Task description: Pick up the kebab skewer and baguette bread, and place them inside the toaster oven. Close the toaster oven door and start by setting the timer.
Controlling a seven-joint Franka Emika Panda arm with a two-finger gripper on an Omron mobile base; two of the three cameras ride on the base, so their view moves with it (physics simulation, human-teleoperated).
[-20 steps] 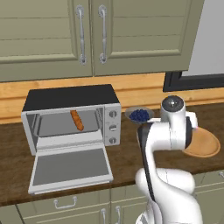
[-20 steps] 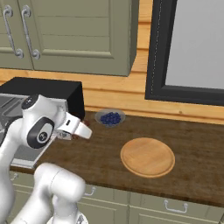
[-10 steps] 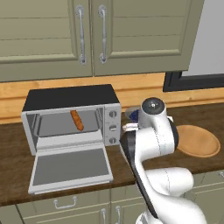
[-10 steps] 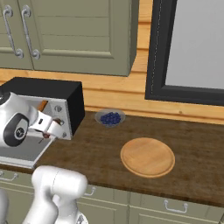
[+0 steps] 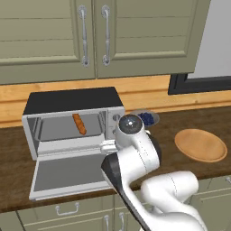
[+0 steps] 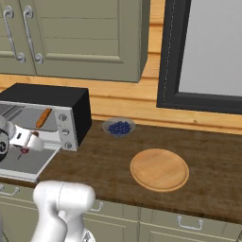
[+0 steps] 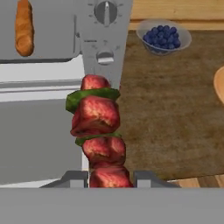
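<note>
Hand view, pincer [image 7: 110,178] clamped on kebab skewer [image 7: 98,131], skewer jutting forward toward toaster oven [image 7: 105,39].

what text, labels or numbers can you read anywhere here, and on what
No readable text anywhere.
Silver boxy toaster oven knob panel: tick marks ring the top round knob, too small and blurred to read as numbers.
Green cabinet doors, blue berry bowl, round wooden board, meat-and-pepper kebab skewer: no labels or brands.
</note>
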